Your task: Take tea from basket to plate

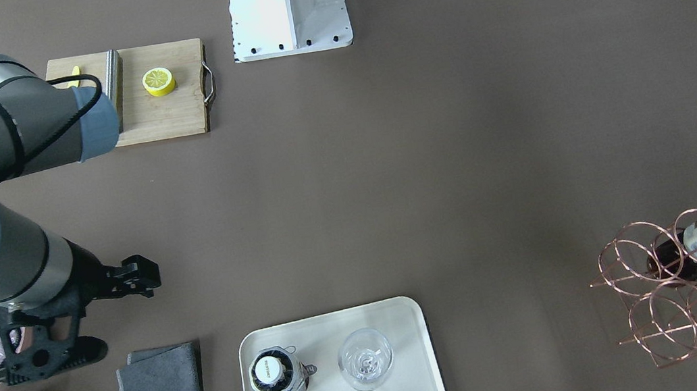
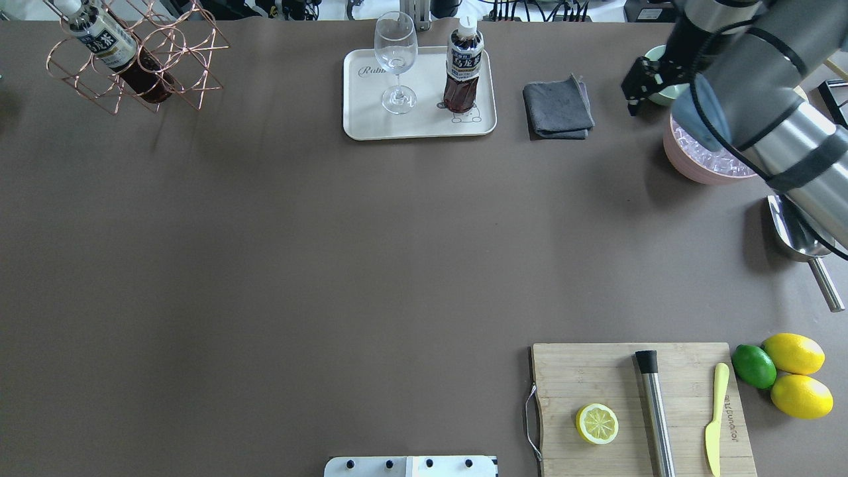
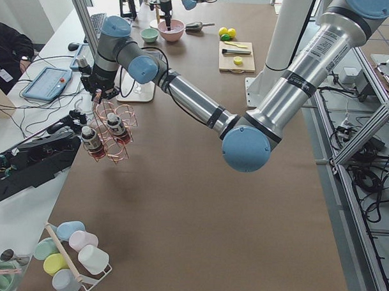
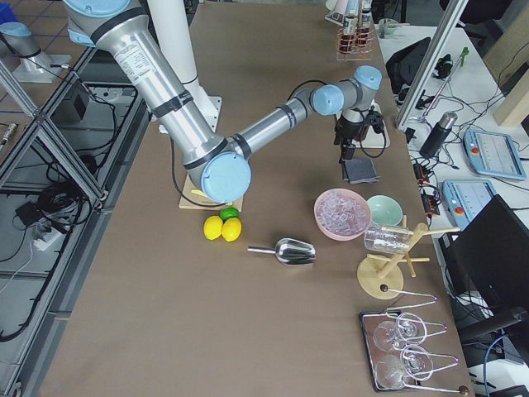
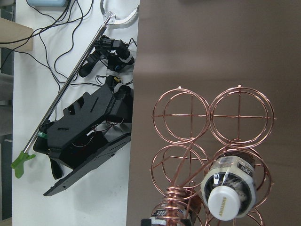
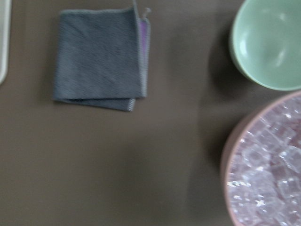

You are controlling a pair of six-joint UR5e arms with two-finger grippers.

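1. The tea [image 1: 276, 373] stands upright on the plate [image 1: 401, 324], beside a wine glass [image 1: 365, 359].
2. The basket [image 1: 631, 265] sits well apart from the plate.
3. The basket is held in the slightly open left gripper [image 3: 98, 94], far from the plate, and the right gripper [image 1: 143, 274], near it, is empty, though I cannot tell its finger gap.

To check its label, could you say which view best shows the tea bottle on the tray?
The overhead exterior view: the bottle stands side-on on the tray, label and white cap visible. The front-facing view shows mostly its cap from above; the other views show nothing clear of it.

Brown-covered table [image 3: 199, 203], white side bench [image 3: 19, 222], aluminium frame posts [image 3: 81, 14].
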